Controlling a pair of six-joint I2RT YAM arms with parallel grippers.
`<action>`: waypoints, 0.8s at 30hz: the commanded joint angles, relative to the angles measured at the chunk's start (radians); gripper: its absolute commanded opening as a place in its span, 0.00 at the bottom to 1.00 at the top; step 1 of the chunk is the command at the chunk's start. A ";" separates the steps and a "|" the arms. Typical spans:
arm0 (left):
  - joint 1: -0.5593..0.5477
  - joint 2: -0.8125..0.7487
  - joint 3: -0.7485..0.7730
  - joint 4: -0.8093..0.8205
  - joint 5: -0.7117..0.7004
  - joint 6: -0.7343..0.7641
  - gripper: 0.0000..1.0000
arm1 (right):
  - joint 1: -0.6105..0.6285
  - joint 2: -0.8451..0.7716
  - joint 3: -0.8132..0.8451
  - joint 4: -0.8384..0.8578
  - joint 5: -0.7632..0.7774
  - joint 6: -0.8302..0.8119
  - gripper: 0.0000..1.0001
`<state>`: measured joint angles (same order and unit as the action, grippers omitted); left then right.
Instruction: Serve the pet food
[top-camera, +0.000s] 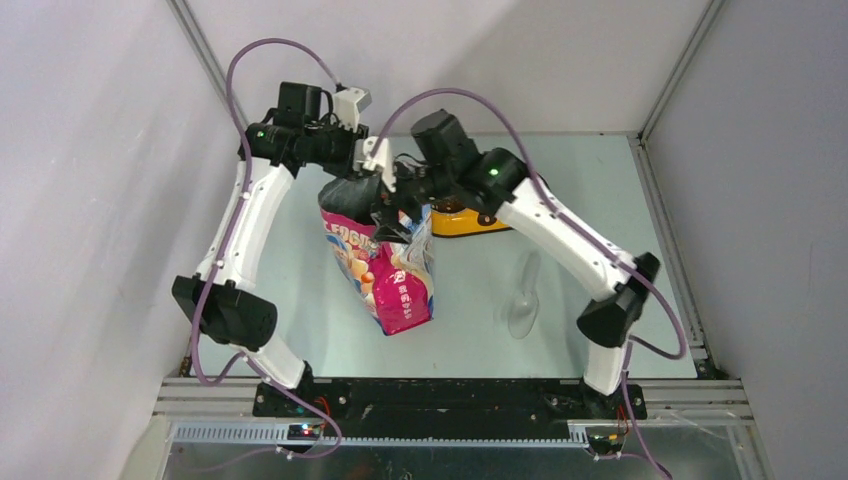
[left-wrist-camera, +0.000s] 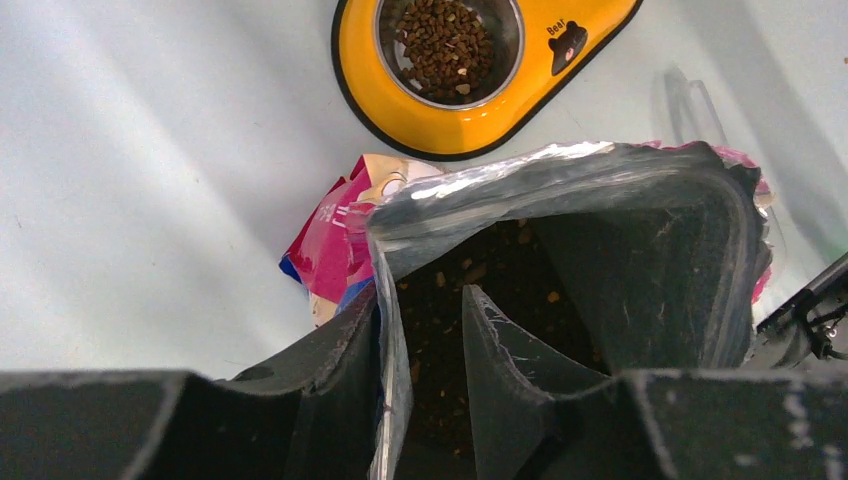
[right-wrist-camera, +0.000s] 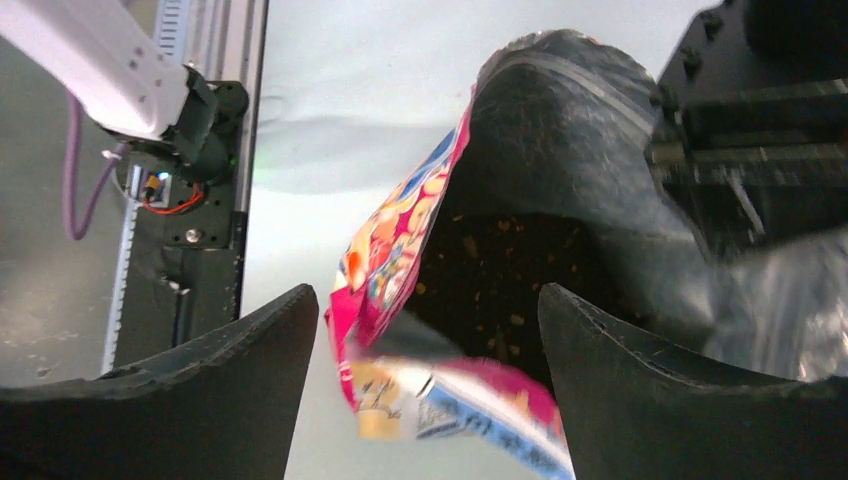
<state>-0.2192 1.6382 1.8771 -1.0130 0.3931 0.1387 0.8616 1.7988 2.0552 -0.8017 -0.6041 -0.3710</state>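
1. From above, the bag (top-camera: 385, 275) stands upright on the tabletop (top-camera: 300, 300). The yellow bowl (top-camera: 462, 222) sits just behind it, half hidden under the right arm (top-camera: 560, 225), and a clear scoop (top-camera: 524, 298) lies apart to the right
2. Only the left wrist view looks into the bowl, where pet food (left-wrist-camera: 445, 45) lies. It also shows the left end effector (left-wrist-camera: 420, 300) partly open around the bag's silver-lined rim, one finger (left-wrist-camera: 320, 370) outside the wall and the other inside
3. Only the right wrist view shows the right end effector (right-wrist-camera: 425, 295) spread wide. The bag's pink edge hangs between its fingers, neither of them gripping it, and more kibble lies deep in the bag's dark inside
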 joint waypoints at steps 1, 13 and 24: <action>-0.034 0.006 0.015 0.007 -0.050 -0.002 0.39 | 0.028 0.108 0.135 -0.036 0.055 -0.050 0.81; -0.065 -0.002 0.014 0.037 -0.323 -0.064 0.01 | 0.157 0.053 0.016 -0.161 0.139 -0.267 0.21; -0.032 -0.112 0.010 -0.036 -0.457 -0.177 0.00 | 0.051 -0.211 -0.092 -0.276 0.120 -0.538 0.00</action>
<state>-0.2832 1.6112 1.8595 -1.0378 0.0139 0.0238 0.9642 1.7771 1.9759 -1.0019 -0.4641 -0.7132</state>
